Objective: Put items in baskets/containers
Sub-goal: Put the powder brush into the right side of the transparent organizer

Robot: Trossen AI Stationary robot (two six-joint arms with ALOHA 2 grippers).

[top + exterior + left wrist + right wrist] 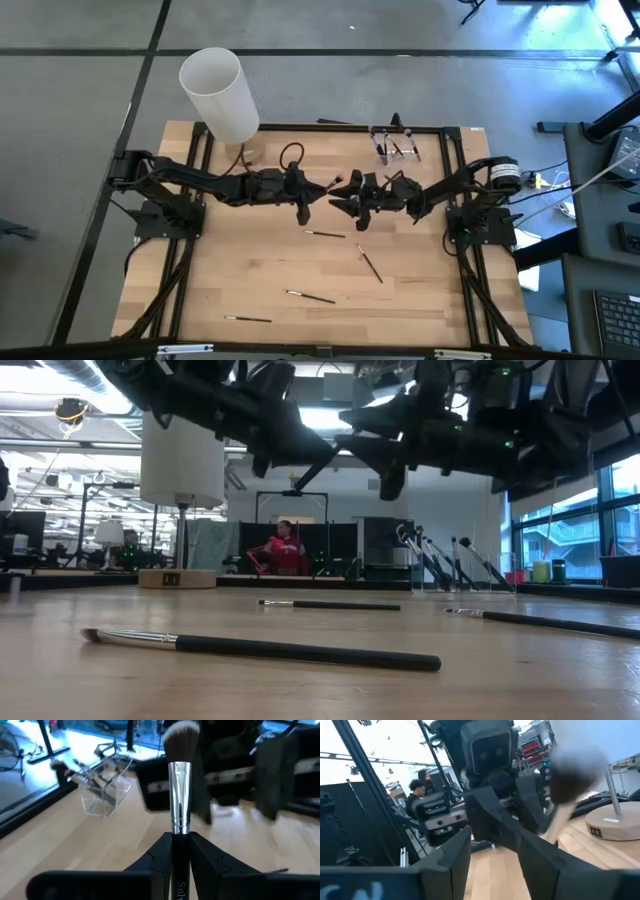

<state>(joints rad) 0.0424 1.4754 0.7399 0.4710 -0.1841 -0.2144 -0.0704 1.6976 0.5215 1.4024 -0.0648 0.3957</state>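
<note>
- Four brushes lie loose on the surface (250,280) in the high view: centre (324,234), right of centre (370,263), lower centre (310,296), lower left (247,318)
- A fifth brush (180,795) stands upright, pinched by the shut left claw (181,851) at frame centre; its tuft is partly cut off at the top
- Right claw (345,200) faces it, just beside, fingers spread, empty
- Clear holder (395,146), upper right of the surface, holds several brushes; their count is hard to make out
- One white cylinder (220,94), upper left
</note>
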